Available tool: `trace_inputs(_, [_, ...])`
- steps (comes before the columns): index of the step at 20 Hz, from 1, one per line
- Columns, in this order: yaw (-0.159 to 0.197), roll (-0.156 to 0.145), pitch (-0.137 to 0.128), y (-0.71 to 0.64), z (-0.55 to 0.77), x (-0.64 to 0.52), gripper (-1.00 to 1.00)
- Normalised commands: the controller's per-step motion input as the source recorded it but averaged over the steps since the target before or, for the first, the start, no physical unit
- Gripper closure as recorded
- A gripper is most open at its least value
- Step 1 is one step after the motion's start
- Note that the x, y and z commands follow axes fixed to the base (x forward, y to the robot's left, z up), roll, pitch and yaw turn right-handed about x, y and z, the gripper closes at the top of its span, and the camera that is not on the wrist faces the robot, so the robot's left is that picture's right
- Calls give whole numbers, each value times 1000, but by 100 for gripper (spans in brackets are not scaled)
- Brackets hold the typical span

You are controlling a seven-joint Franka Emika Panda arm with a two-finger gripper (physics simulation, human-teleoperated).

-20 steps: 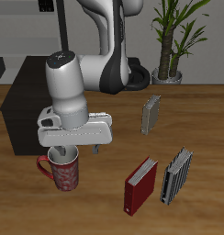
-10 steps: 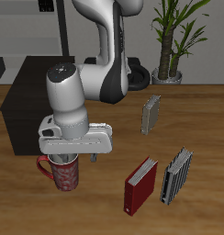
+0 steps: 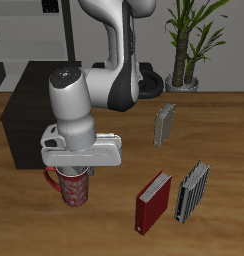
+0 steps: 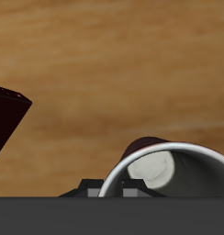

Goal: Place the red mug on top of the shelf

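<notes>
Grasp stage, mug [image 3: 72, 187] not yet lifted.

Mug stands upright on the table [image 3: 224, 130], near the front edge, in front of the shelf [image 3: 32, 110] and apart from it. Handle loop sticks out on the side away from the red book [image 3: 152, 202].

End effector [image 3: 74, 172] sits directly over the mug, palm covering the rim in the exterior view. One finger shows there below the gripper body, just right of the mug's rim. Wrist view shows the pale rim and grey inside of the mug [image 4: 169, 170] close up, with dark finger parts beside the rim; whether they straddle the wall or press on it cannot be told. Finger spacing: cannot tell from either view.

Key relation: mug lies straight below the end effector, its axis vertical and in line with the approach. Shelf top is higher than the mug and farther back, so the carry calls for a lift first, then travel back over the flat top. Red book corner [image 4: 8, 115] shows in the wrist view, apart from the mug.

Risk, as judgement: a rim pinch on one wall could let the mug tilt during the lift.
</notes>
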Motion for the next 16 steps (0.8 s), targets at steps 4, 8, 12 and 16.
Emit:
trace_inputs(4, [7,-1,-32,10,243,-38,100])
trace_inputs(8, [10,1,-49,39,433,-89,100])
trace_inputs(12, [11,4,-80,41,707,-212,100])
trace_inputs(16, [-9,-1,-58,-44,553,-211,100])
